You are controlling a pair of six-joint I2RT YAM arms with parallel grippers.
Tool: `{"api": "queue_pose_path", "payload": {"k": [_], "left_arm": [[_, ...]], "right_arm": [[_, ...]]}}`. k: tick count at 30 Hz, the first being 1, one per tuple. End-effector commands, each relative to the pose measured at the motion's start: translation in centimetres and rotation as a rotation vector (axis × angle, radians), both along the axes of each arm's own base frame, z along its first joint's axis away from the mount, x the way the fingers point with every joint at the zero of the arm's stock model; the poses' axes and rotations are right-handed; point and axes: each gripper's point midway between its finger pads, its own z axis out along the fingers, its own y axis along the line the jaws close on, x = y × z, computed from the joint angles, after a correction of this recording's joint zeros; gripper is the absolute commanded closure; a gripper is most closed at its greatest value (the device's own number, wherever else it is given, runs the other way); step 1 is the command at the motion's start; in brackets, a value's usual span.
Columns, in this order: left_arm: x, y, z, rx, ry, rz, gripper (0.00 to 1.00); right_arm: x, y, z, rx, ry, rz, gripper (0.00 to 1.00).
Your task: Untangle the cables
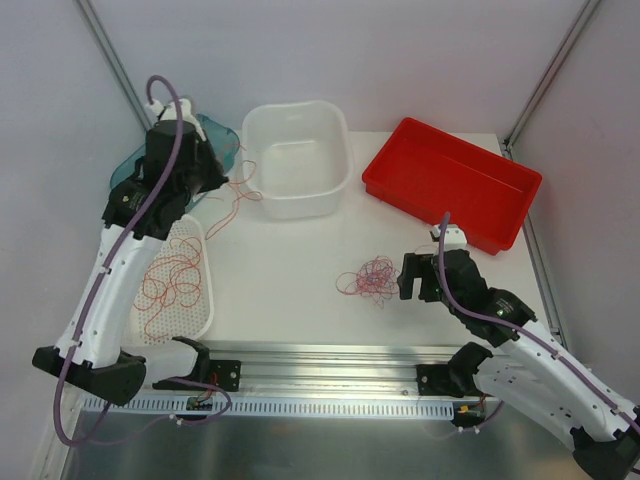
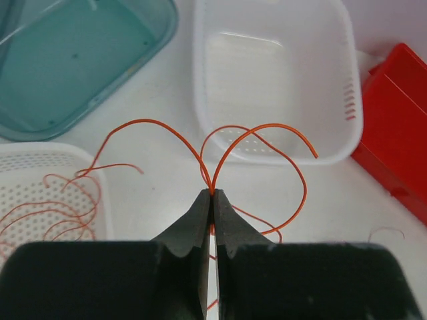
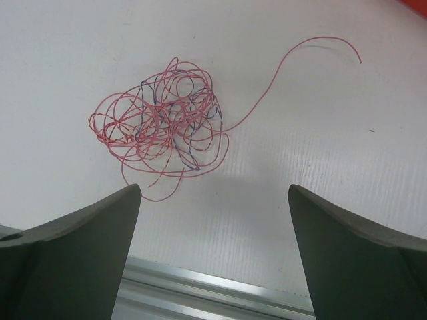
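A fist-sized tangle of thin red cables (image 1: 367, 280) with a few dark strands lies on the white table. In the right wrist view the same tangle (image 3: 160, 123) sits just ahead of my right gripper (image 3: 213, 193), and one loose end curls off to the right. That gripper (image 1: 407, 277) is open with nothing between its fingers. My left gripper (image 2: 212, 195) is shut on one orange cable (image 2: 253, 133), whose two ends arch up and outward above the table. More red cables (image 1: 170, 280) lie loose in the white perforated basket (image 1: 205, 300).
A teal tray (image 1: 222, 135) sits at the back left under the left arm. A white tub (image 1: 295, 190) stands at the back centre, and a red tray (image 1: 385, 180) at the back right. An aluminium rail (image 1: 330, 360) runs along the near table edge.
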Motion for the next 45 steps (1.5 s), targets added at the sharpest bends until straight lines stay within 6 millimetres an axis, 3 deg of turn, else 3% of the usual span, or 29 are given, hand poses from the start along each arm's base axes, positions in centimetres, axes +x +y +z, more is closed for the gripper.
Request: {"api": "queue_pose_path", "payload": {"k": [1, 4, 6, 7, 10, 11, 14, 16, 18, 19, 20, 21, 24, 27, 34, 35, 38, 39, 41, 42, 45], "left_arm": [[-1.2, 5.9, -0.1, 0.069, 0.021, 0.125, 1.0], [-1.5, 10.3, -2.3, 0.056, 0.071, 0.25, 1.0], [-1.9, 12.0, -5.1, 0.045, 0.135, 0.294, 1.0], [-2.2, 14.3, -7.0, 0.033, 0.17, 0.362, 1.0], [-2.6, 16.4, -9.6, 0.006, 0.197, 0.422, 1.0], [-3.1, 17.2, -11.8, -0.005, 0.245, 0.448, 1.0], [-3.9, 19.0, -15.3, -0.007, 0.301, 0.528, 1.0], [-4.3, 19.8, -16.7, -0.005, 0.322, 0.57, 1.0], [-4.9, 20.8, -18.0, -0.009, 0.347, 0.61, 0.86], [-5.1, 20.9, -18.4, -0.01, 0.355, 0.614, 0.73], [-5.1, 20.9, -18.4, -0.009, 0.355, 0.615, 0.43], [-5.2, 20.8, -18.1, -0.008, 0.343, 0.606, 0.26], [-5.4, 20.7, -17.6, 0.002, 0.318, 0.595, 0.01], [-5.7, 20.1, -16.5, 0.004, 0.276, 0.558, 0.01], [-5.2, 15.4, -16.6, -0.093, 0.243, 0.319, 0.01], [-5.0, 13.5, -16.5, -0.111, 0.239, 0.233, 0.01], [-4.7, 10.3, -16.7, -0.108, 0.223, 0.081, 0.01], [-4.8, 7.9, -16.6, -0.114, 0.209, -0.027, 0.01], [-4.7, 5.4, -17.2, -0.128, 0.19, -0.135, 0.01], [-5.1, 3.3, -17.3, -0.145, 0.182, -0.221, 0.01], [-5.7, 0.7, -19.1, -0.144, 0.19, -0.335, 0.01]], "right_arm": [[-0.2, -0.4, 0.1, -0.02, -0.012, 0.005, 0.03], [-0.3, -0.5, 0.1, -0.019, -0.016, 0.008, 0.03], [-0.4, -0.6, 0.0, -0.024, -0.011, 0.009, 0.03], [-0.4, -0.6, 0.0, -0.026, -0.011, 0.01, 0.03], [-0.4, -0.6, -0.1, -0.024, -0.008, 0.01, 0.03], [-0.4, -0.5, -0.2, -0.026, -0.006, 0.014, 0.03], [-0.3, -0.4, -0.3, -0.031, 0.002, 0.018, 0.03], [-0.4, -0.3, -0.4, -0.034, 0.008, 0.023, 0.03], [-0.3, -0.2, -0.4, -0.035, 0.011, 0.026, 0.03], [-0.3, -0.2, -0.4, -0.036, 0.013, 0.026, 0.03], [-0.3, -0.2, -0.4, -0.038, 0.013, 0.027, 0.03], [-0.3, -0.2, -0.4, -0.04, 0.015, 0.023, 0.03], [-0.2, -0.1, -0.6, -0.046, 0.026, 0.023, 0.03], [0.1, 0.1, -0.7, -0.049, 0.042, 0.015, 0.03], [1.5, 0.4, -2.4, -0.066, 0.133, -0.058, 0.03], [2.0, 0.7, -2.7, -0.062, 0.146, -0.07, 0.03], [3.2, 1.2, -3.2, -0.022, 0.164, -0.094, 0.02], [3.5, 1.5, -4.1, -0.015, 0.201, -0.105, 0.02], [4.5, 2.4, -4.7, 0.012, 0.203, -0.108, 0.01], [4.6, 3.1, -5.9, 0.011, 0.243, -0.098, 0.01], [5.5, 5.2, -7.2, 0.054, 0.273, -0.058, 0.05]]}}
